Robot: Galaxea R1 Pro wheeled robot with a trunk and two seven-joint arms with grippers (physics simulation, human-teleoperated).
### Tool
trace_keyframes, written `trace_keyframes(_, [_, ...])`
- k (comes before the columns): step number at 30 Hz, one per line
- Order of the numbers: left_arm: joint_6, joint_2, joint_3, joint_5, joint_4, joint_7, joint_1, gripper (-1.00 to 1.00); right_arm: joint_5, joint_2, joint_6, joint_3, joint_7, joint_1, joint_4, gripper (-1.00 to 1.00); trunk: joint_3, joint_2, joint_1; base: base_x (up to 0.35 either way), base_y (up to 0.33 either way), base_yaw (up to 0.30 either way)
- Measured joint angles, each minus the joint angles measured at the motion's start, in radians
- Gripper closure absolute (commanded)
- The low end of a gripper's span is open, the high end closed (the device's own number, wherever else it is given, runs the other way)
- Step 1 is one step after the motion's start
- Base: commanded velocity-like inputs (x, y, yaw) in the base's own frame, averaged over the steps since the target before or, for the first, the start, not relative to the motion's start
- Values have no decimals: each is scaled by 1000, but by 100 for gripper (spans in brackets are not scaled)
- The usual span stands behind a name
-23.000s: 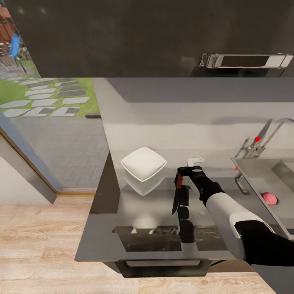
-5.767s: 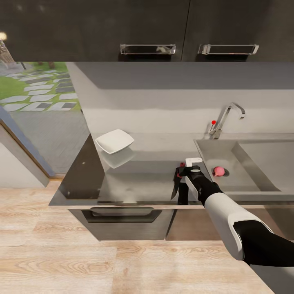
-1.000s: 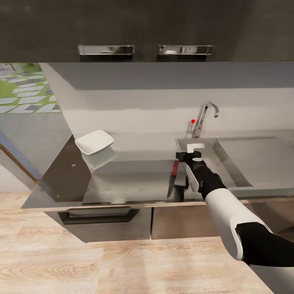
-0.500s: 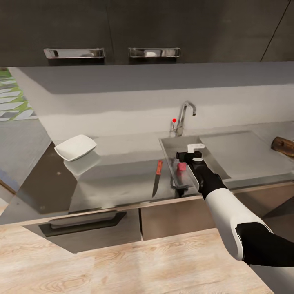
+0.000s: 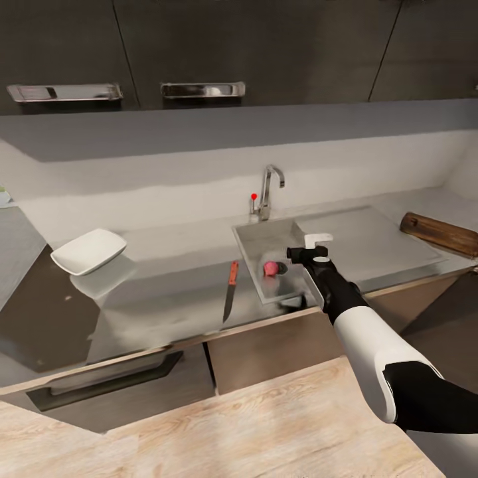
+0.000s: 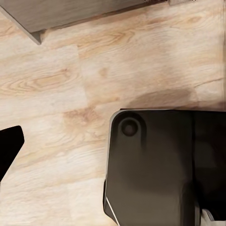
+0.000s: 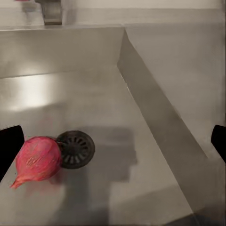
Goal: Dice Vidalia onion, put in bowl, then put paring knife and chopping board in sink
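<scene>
The onion (image 5: 270, 268) is seen lying on the floor of the sink (image 5: 255, 234), right beside the round drain (image 7: 75, 149) and touching its edge. In the right wrist view the onion (image 7: 37, 159) appears as a pinkish-red bulb with a small pointed tip, resting just left of the dark drain grate. The sink's basin is set into the grey countertop (image 5: 166, 302), with a flat drainboard (image 5: 372, 239) extending to its right and a chrome faucet (image 5: 269, 189) with a red knob at its far edge.

The right gripper (image 5: 300, 253) is held above the sink, over the inner wall between basin and drainboard, just right of the onion and apart from it. Its fingers are spread wide and nothing is held between them; their dark tips (image 7: 10, 148) are seen at the two sides of the right wrist view.

The knife (image 5: 230, 300) is laid flat on the countertop just left of the sink, handle toward the wall and blade pointing to the near edge. The white bowl (image 5: 88, 251) is placed on the countertop well to the left. The chopping board (image 5: 439, 234) is seen at the far right, beyond the drainboard.

The state of the left gripper's fingers cannot be told; a wooden floor (image 6: 70, 84) and a dark robot part (image 6: 150, 165) are shown in the left wrist view.
</scene>
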Motion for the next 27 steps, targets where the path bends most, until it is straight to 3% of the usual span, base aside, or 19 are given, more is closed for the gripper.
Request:
trace_keyframes(7, [1,0,0,0,0,0,0,-100,0,0,0,0,0,0,0,-100,4,0,0,56,-61,-249])
trace_keyframes(27, [2,0,0,0,4,0,0,-100,-1,2,0,1,0,0,3,-100,15,0,0,208,-208,-222])
